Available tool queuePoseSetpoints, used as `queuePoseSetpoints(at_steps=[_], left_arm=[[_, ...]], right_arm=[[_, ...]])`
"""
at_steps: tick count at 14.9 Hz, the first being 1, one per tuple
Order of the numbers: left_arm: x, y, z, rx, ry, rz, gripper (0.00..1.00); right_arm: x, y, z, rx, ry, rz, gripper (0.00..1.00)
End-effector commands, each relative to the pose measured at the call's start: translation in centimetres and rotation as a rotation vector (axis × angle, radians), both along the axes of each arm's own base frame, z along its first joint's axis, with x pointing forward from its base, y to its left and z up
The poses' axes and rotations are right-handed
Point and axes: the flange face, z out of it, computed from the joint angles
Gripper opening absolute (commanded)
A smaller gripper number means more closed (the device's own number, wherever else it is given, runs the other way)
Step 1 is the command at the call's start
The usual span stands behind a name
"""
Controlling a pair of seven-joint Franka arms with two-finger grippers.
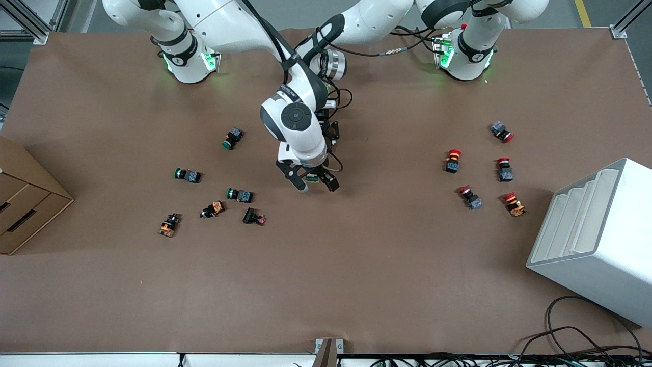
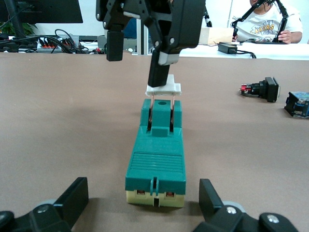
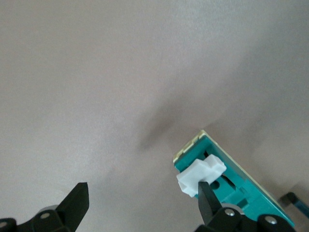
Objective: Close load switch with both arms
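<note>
The load switch (image 1: pixel 311 178) lies mid-table, a teal block with a cream base. In the left wrist view the load switch (image 2: pixel 157 159) has its white lever (image 2: pixel 164 88) raised on two metal rods at the end away from that camera. My left gripper (image 2: pixel 144 188) is low over the table and open, one finger on each side of the switch's near end, not touching it. In the front view it is mostly hidden under the right arm's wrist. My right gripper (image 1: pixel 316 184) hangs open over the lever end. One of its fingers (image 3: pixel 207 193) rests against the white lever (image 3: pixel 200 175).
Several green and orange push buttons (image 1: pixel 239 194) lie toward the right arm's end. Several red ones (image 1: pixel 452 160) lie toward the left arm's end. A white rack (image 1: pixel 596 239) and a cardboard drawer box (image 1: pixel 25 199) stand at the table's ends.
</note>
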Motion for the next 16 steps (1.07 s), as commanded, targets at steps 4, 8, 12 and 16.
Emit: queuePoseSetpoints(at_steps=[4, 8, 12, 16], left_arm=[[0.2, -1.0, -2.1, -0.042, 0.038, -0.004, 1.0], [0.4, -1.2, -1.5, -0.022, 0.039, -0.002, 1.0], [0.4, -1.4, -1.0, -0.026, 0.037, -0.002, 1.0], [0.3, -2.0, -0.5, -0.039, 0.063, 0.042, 1.0]], right_arm=[[2.2, -0.8, -1.3, -0.004, -0.012, 0.023, 1.0], [3.5, -1.7, -1.0, -0.001, -0.024, 0.029, 1.0], [3.5, -1.5, -2.3, -0.009, -0.017, 0.035, 1.0], [4.3, -1.2, -1.2, 0.002, -0.037, 0.051, 1.0]])
